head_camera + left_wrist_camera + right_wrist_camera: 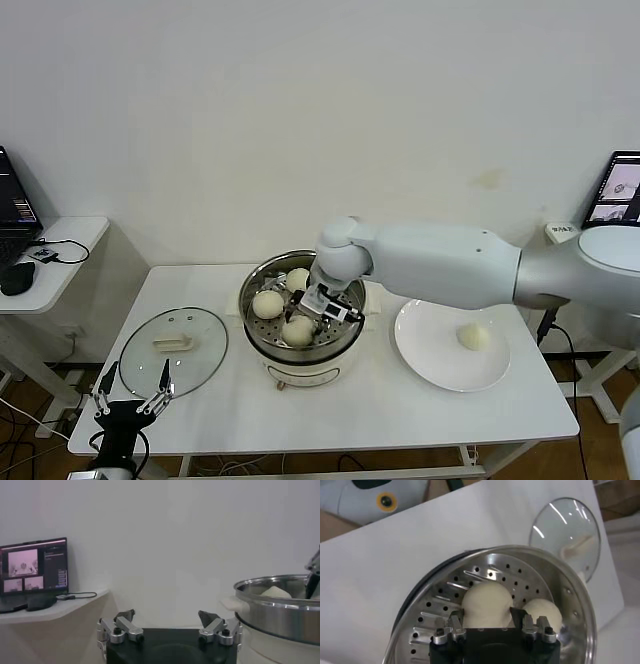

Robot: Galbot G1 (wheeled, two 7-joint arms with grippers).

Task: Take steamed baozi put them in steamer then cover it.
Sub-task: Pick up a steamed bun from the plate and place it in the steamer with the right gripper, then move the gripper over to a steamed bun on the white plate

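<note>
Inside the round, shiny stainless-steel steamer [303, 330] on its white electric base, three smooth, cream-white steamed baozi [267, 303] sit on the perforated metal tray, while a fourth bun [473, 337] rests on the flat white round plate [430, 360] to its right on the white desk [380, 410]. Reaching down into the pot, the right pincer [487, 625] has its fingers spread around one baozi [486, 603], pads at its sides, with another bun [543, 613] just beside it. Off the desk's near left corner the left pincer [132, 388] hangs with fingers wide apart and holding nothing, close to the round glass lid [173, 350] lying flat on the desk left of the steamer.
</note>
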